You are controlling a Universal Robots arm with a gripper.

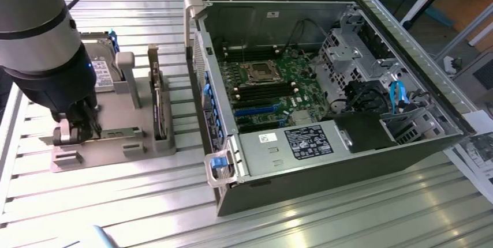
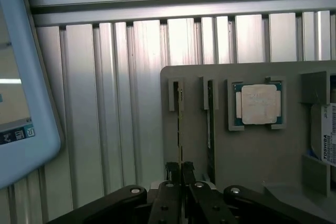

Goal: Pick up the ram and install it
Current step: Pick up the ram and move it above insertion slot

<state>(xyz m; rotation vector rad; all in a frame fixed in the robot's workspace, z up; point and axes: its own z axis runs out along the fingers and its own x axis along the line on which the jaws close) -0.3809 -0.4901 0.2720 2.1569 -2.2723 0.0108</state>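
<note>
I've got the gripper (image 2: 181, 168) low over the grey fixture tray (image 2: 247, 182), which sits to the exterior view's left of the open computer case (image 1: 324, 184). The fingers (image 2: 172, 172) are clamped together on the ram (image 2: 180, 124). It hangs on edge above the slot along the tray's near side. A second thin board (image 2: 210, 124) stands between the ram and the square processor (image 2: 257, 103). The hard drive (image 2: 325, 135) lies farther back.

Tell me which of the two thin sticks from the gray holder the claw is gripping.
The stick farther from the silver chip; the other stick, beside the chip, stands untouched.
</note>
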